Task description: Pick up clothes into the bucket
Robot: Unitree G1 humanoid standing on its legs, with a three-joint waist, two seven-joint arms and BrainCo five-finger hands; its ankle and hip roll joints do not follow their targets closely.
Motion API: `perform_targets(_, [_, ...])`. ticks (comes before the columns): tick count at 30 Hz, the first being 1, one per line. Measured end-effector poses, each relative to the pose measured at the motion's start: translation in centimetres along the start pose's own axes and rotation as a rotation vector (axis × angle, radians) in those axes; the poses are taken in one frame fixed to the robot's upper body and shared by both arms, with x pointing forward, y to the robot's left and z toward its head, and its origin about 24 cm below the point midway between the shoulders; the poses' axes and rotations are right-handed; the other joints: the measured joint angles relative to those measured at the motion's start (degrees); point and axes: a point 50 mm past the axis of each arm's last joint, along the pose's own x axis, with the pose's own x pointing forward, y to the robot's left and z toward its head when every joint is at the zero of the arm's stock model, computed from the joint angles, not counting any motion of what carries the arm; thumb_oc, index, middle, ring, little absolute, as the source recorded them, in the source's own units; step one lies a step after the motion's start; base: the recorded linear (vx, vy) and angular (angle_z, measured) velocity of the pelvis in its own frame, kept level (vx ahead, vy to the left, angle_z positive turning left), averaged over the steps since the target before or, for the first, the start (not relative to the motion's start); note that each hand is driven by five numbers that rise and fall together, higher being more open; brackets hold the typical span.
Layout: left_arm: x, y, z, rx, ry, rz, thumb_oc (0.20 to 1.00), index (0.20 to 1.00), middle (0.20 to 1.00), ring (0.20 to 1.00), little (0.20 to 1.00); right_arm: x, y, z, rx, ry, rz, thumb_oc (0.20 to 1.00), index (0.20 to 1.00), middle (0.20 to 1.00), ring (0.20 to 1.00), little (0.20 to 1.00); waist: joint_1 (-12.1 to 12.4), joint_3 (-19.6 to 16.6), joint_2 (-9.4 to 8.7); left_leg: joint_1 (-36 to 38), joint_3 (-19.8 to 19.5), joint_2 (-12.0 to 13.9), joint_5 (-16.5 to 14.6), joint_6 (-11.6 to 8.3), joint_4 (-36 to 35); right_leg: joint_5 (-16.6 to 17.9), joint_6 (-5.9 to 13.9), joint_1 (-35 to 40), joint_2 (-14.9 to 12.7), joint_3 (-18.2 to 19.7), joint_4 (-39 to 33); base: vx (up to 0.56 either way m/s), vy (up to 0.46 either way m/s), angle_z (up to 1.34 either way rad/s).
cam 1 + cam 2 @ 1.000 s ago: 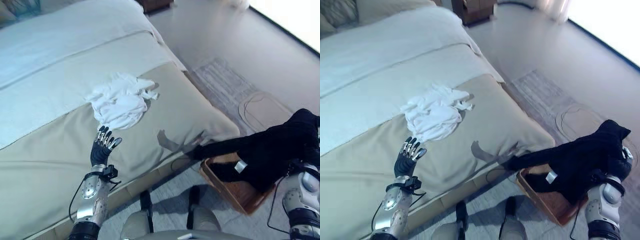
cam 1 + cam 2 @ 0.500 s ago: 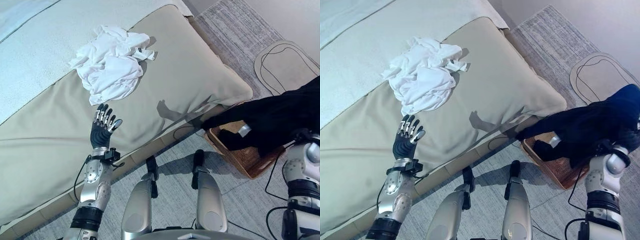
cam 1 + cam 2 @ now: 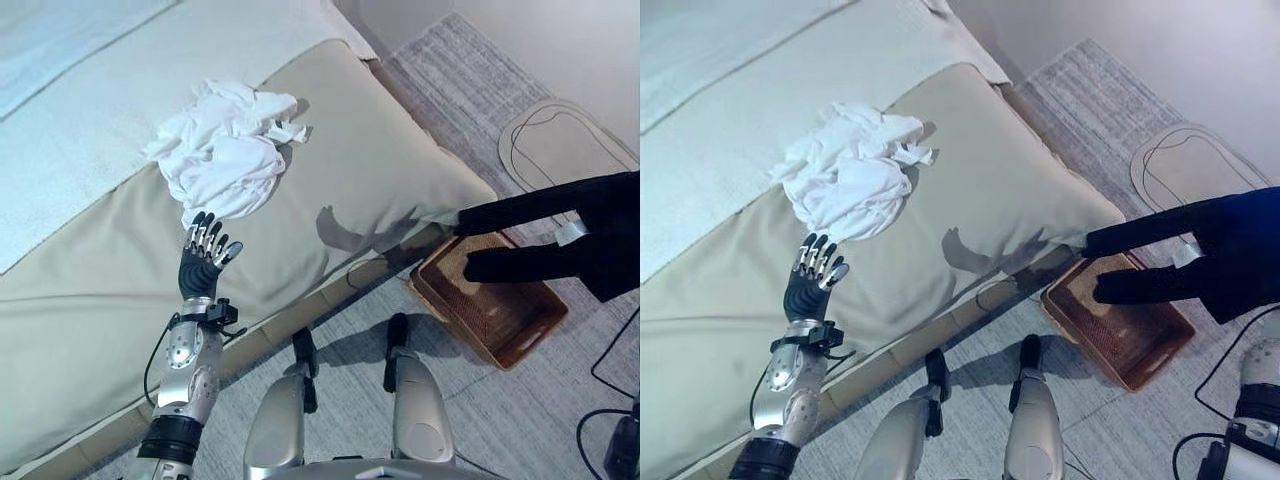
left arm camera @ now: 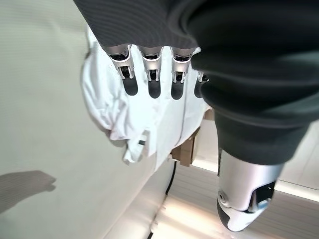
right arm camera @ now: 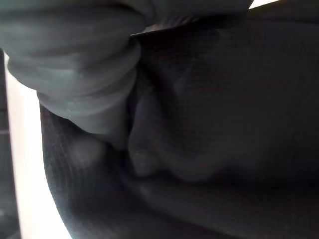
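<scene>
No readable text, label, number or sign appears anywhere. A small pale tag [image 3: 571, 233] sewn on the black cloth garment [image 3: 590, 240] hanging above the brown woven basket [image 3: 487, 300] is too small to read, if it carries print at all. The crumpled white cloth garment [image 3: 228, 160] on the beige bed cover [image 3: 370, 160] shows no lettering.
</scene>
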Motion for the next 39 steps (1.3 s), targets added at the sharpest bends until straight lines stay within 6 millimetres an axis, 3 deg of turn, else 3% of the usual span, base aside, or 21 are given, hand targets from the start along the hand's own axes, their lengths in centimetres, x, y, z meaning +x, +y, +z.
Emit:
perform_targets(7, [-0.4, 0.4, -0.4, 0.007, 0.018, 0.022, 1.0, 1.0, 1.0, 1.0, 1.0, 0.5, -0.2, 1.1, 0.018, -0.034, 0.021, 0.2, 0.2, 0.2, 0.2, 0.2, -0.2, -3.5, -0.13, 2.8, 0.0, 0.0, 0.0, 0.0, -1.6, 0.9, 0.5, 3.6, 0.4, -0.5, -3.2, 0.0, 0.0, 0.0])
perform_targets(14, [-0.4, 0.6, -0.3, 0.008, 0.018, 0.041, 1.0, 1.0, 1.0, 1.0, 1.0, -0.1, -0.2, 0.8, 0.003, -0.022, 0.067, 0.2, 0.2, 0.2, 0.2, 0.2, -0.2, -3.5, -0.19, 3.8, 0.0, 0.0, 0.0, 0.02, -1.9, 1.0, 0.55, 4.7, 0.5, -0.5, -3.7, 0.0, 0.0, 0.0])
perform_targets(22, [-0.4, 1.1, -0.2, 0.01, 0.01, 0.07, 1.0, 1.0, 1.0, 1.0, 1.0, -5.1, -1.1, -5.2, -0.058, 0.227, 0.068, 0.2, 0.2, 0.2, 0.2, 0.2, -0.9, -3.4, -0.35, 2.7, 0.3, -0.1, 0.0, 0.04, -1.8, 0.9, 0.54, 3.1, 0.4, 0.0, -3.3, -0.03, -0.001, -0.02])
perform_targets(27, [-0.2, 1.0, 0.1, 0.01, -0.011, 0.076, 1.0, 1.0, 1.0, 1.0, 1.0, -6.8, -0.6, -7.8, -0.165, 0.324, 0.111, 0.2, 0.2, 0.2, 0.2, 0.2, -1.3, -1.7, -0.56, -0.1, 0.6, -0.3, 0.0, 0.13, -0.2, 0.8, 0.44, -0.1, 0.0, 0.5, -1.2, -0.08, 0.004, -0.02])
perform_targets(33, [0.9, 0.2, 1.2, -0.004, -0.065, 0.058, 1.0, 1.0, 1.0, 1.0, 1.0, -7.8, 0.1, -10.9, -0.231, 0.454, 0.058, 0.2, 0.2, 0.2, 0.2, 0.2, -0.2, 4.1, 0.37, -3.1, 1.4, -0.5, 0.0, 0.14, 2.1, 0.7, 0.16, -4.2, -0.6, 1.9, 2.1, -0.06, 0.022, -0.05])
perform_targets(39, [1.3, -0.7, 2.7, -0.02, -0.135, 0.028, 1.0, 1.0, 1.0, 1.0, 1.0, -6.9, 1.5, -11.3, -0.215, 0.481, 0.024, 0.2, 0.2, 0.2, 0.2, 0.2, 0.2, 6.6, 1.97, -7.4, 1.5, -0.9, -0.1, 0.44, 4.2, 0.4, -0.18, -8.9, -1.3, 2.9, 4.9, -0.06, 0.018, 0.01])
